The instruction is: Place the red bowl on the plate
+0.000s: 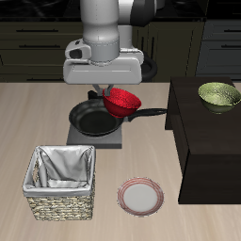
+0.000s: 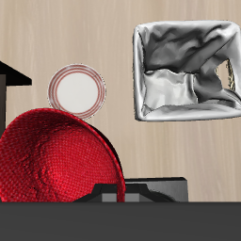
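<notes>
Pale wooden tabletop [image 1: 56, 113]; dark cabinets behind. Lower left, a cloth-lined wicker basket [image 1: 62, 182]; the plate [image 1: 140, 197] bare. The pincer [image 1: 110, 94] is clamped on the red bowl [image 1: 122, 102], tilted above the frying pan [image 1: 97, 118].

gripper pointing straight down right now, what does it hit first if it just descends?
Probably the black frying pan: the gripper, holding the red bowl, hangs above it. The bowl would touch first. The plate lies nearer the table's front edge.

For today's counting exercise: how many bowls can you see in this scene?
2. The red bowl hangs tilted in the claw above the frying pan; the pale-green bowl sits on the dark cabinet. None seems hidden.
</notes>
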